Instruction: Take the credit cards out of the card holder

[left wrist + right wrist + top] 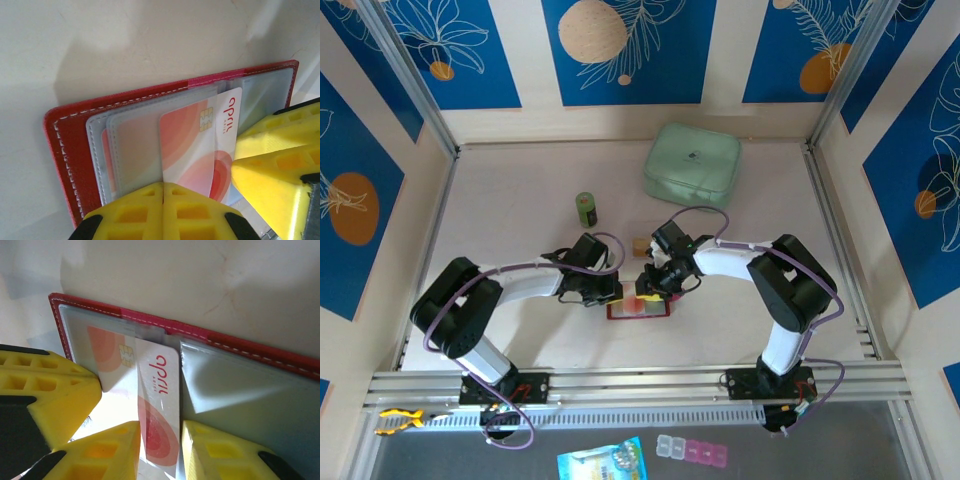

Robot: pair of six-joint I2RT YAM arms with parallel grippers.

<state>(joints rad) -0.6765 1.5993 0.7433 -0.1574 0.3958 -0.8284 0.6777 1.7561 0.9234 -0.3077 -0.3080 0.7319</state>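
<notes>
We see the red card holder [617, 312] lying open and flat on the desk [520, 200], near its middle, white stitching along the edge, clear pockets [135, 145] facing up. One credit card [192, 145], white with orange-red circles and a gold chip, sticks partway out of a pocket.

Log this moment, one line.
left gripper shut, over red rectangular card holder | right gripper astride white-orange credit card, grip unclear | card partly out

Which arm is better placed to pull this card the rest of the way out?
Right: the right gripper sits at the card where it sticks out; the shut left gripper rests on the card holder.
</notes>
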